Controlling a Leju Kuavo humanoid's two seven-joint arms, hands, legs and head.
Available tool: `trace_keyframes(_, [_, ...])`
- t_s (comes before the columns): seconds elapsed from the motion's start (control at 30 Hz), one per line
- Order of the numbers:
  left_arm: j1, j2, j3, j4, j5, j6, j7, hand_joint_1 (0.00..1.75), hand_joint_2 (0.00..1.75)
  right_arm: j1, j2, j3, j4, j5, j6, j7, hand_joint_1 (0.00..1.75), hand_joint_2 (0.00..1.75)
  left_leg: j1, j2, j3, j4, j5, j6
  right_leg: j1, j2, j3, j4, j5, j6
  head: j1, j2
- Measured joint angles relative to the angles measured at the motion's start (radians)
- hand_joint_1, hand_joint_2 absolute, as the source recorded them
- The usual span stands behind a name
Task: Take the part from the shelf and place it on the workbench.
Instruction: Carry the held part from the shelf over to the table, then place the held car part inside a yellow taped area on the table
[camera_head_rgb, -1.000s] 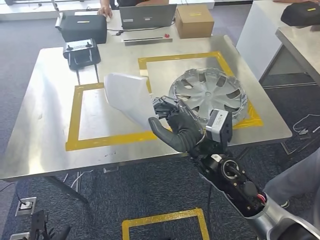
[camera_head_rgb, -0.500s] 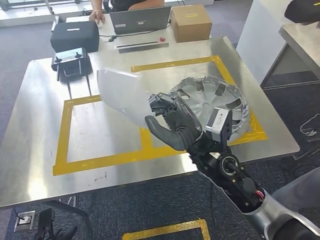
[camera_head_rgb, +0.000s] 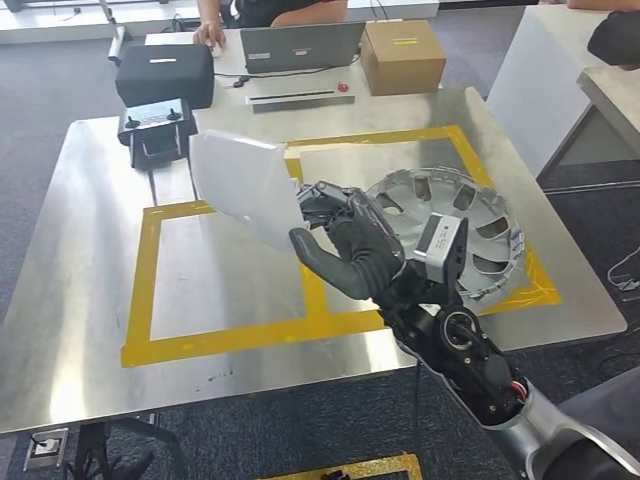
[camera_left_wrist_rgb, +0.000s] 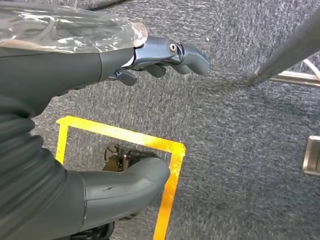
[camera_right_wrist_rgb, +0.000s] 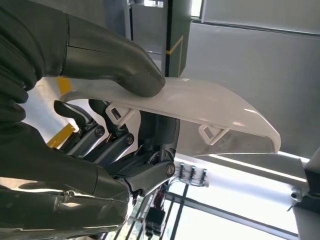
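My right hand (camera_head_rgb: 349, 245) grips a white curved plastic part (camera_head_rgb: 245, 183) by its near edge and holds it in the air above the steel workbench (camera_head_rgb: 83, 250). The part hangs over the left yellow-taped square (camera_head_rgb: 143, 290). In the right wrist view the thumb (camera_right_wrist_rgb: 113, 57) presses on the part (camera_right_wrist_rgb: 211, 105) from one side and the fingers (camera_right_wrist_rgb: 98, 142) clamp it from the other. My left hand (camera_left_wrist_rgb: 113, 120) hangs over grey carpet with its fingers together and nothing in it.
A silver wheel cover (camera_head_rgb: 453, 225) lies in the right taped square. At the table's far side stand a black case (camera_head_rgb: 164, 72), a controller on a stand (camera_head_rgb: 155, 125), a laptop (camera_head_rgb: 302, 45) and a cardboard box (camera_head_rgb: 404, 55). A person sits behind the laptop.
The camera has shifted, so the whole table sits differently in the picture. My right hand still holds the part, now a little farther over the workbench.
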Motion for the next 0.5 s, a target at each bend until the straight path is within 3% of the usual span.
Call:
trace_keyframes(0.07, [0.000,-0.001,0.000,0.000,-0.003,0.001,0.000,0.00,1.75,-0.002,0.000,0.000,0.001,0.009,-0.001,0.007,1.75,1.75,0.003,-0.002,0.013,0.003,-0.010,-0.007,-0.005,-0.001,0.048,-0.131,0.086,0.004,0.003,0.000])
trace_keyframes(0.13, [-0.002,-0.001,0.000,0.000,-0.005,0.002,0.000,0.00,1.75,-0.007,0.001,0.001,0.004,0.018,-0.002,0.013,1.75,1.75,0.002,-0.004,0.016,0.007,-0.016,-0.017,-0.003,-0.001,0.096,-0.244,0.132,0.001,0.005,0.000])
trace_keyframes(0.17, [-0.002,-0.001,0.000,0.000,-0.006,0.003,0.000,0.00,1.75,-0.010,0.003,0.002,0.007,0.024,-0.003,0.017,1.75,1.75,0.000,-0.004,0.014,0.010,-0.019,-0.020,-0.003,-0.001,0.107,-0.267,0.133,-0.002,0.004,0.000])
trace_keyframes(0.3, [-0.003,0.000,0.000,0.000,-0.013,0.008,0.001,0.00,1.75,-0.028,0.013,0.007,0.037,0.062,-0.005,0.031,1.75,1.75,-0.005,-0.002,0.011,0.009,-0.015,-0.001,-0.001,0.004,0.113,-0.277,0.131,-0.007,-0.005,0.000])
trace_keyframes(0.5, [-0.007,-0.001,0.000,0.000,-0.016,0.010,-0.011,0.00,1.75,-0.083,0.033,0.041,0.116,0.143,-0.007,0.048,1.75,1.75,-0.003,-0.002,0.018,-0.005,-0.009,-0.012,0.002,0.003,0.114,-0.277,0.130,-0.016,-0.008,0.000])
